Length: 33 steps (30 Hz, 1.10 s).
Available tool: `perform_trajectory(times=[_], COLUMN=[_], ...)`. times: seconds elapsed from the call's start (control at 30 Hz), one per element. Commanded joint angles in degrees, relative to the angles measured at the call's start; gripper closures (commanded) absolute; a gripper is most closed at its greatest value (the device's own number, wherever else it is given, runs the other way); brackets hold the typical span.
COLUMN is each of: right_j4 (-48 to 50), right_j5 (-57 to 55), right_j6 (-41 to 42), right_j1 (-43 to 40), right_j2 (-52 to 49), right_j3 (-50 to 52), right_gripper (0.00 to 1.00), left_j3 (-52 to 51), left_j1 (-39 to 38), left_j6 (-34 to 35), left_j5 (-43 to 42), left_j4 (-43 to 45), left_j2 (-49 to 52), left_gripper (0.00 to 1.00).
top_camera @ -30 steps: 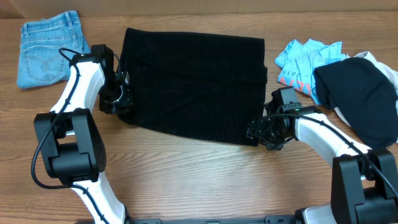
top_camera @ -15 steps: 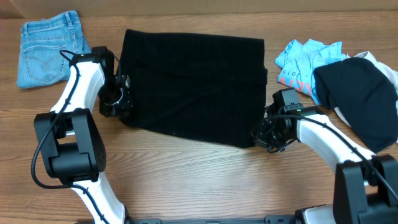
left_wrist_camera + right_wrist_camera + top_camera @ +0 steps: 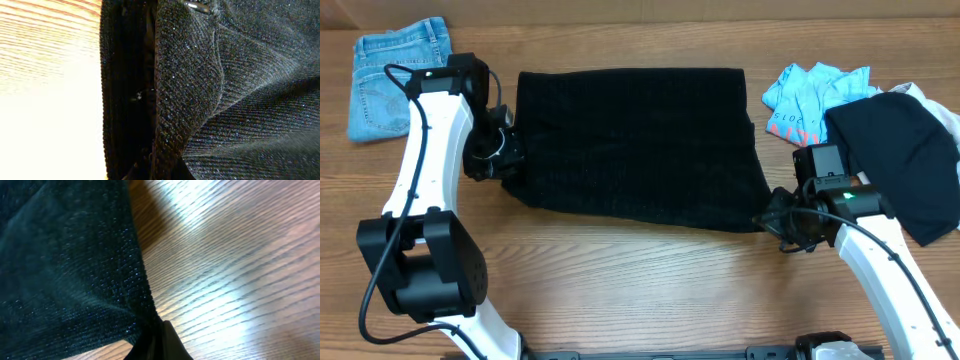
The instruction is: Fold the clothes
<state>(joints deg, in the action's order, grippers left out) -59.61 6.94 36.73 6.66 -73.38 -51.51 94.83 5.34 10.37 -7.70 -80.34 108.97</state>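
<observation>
Where the desk [image 3: 640,290] lies open at centre, a black knit cloth [image 3: 635,140] is held up off the desk along its near edge, roughly rectangular, its top edge straight and its lower edge slanting down toward the right. The left end effector [image 3: 500,160] sits at the cloth's lower left edge; the wrist view is filled with ribbed fabric, the hem standing up as a ridge above bright wood, so it reads as clamped on that edge, though the fingers themselves are hidden. The right end effector [image 3: 775,213] is at the lower right corner, which is drawn out to a point; in its wrist view the fabric narrows into the closed fingertips, gripped. Folded jeans [image 3: 395,75] lie at the far left corner, well apart from the cloth. A crumpled light-blue shirt [image 3: 810,95] lies far right, beside a dark garment [image 3: 900,160].
</observation>
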Motion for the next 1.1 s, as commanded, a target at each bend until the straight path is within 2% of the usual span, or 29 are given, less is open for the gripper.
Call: perform_trajectory(times=[0.0, 0.03, 0.1, 0.23, 0.47, 0.63, 0.87, 1.07], right_j4=[-3.1, -3.3, -4.3, -5.9, -7.1, -8.3, -8.9, -8.5], right_j5=[-8.3, -8.1, -7.6, -5.6, -5.8, -6.4, -7.6, -10.8], right_j6=[2.5, 2.3, 2.3, 2.4, 5.3, 5.3, 5.4, 4.7], right_j1=[-1.1, -1.0, -1.0, -1.0, -1.0, -1.0, -1.0, -1.0], right_j2=[1.1, 1.1, 1.1, 1.1, 2.3, 9.2, 19.3, 20.0], right_j3=[-2.8, -3.0, -3.0, -3.0, -3.0, -3.0, -3.3, -12.8], right_gripper=[0.96, 0.96, 0.96, 0.96, 0.96, 0.96, 0.96, 0.96], left_j3=[1.1, 1.1, 1.1, 1.1, 1.1, 1.1, 1.1, 1.1], left_j1=[0.7, 0.7, 0.7, 0.6, -1.0, -5.3, -8.8, -8.8], left_j6=[3.7, 3.8, 3.8, 3.8, 3.8, 4.3, 6.0, 6.6], left_j5=[8.0, 8.1, 7.6, 1.6, 1.2, 0.6, 0.7, 0.7], left_j4=[0.2, -0.3, -2.0, -7.5, -12.9, -13.0, -14.6, -16.4], left_j2=[-1.2, -1.2, -1.2, -1.2, -1.3, -3.4, -13.0, -19.5], left_gripper=[0.94, 0.89, 0.88, 0.96, 0.96, 0.96, 0.96, 0.96])
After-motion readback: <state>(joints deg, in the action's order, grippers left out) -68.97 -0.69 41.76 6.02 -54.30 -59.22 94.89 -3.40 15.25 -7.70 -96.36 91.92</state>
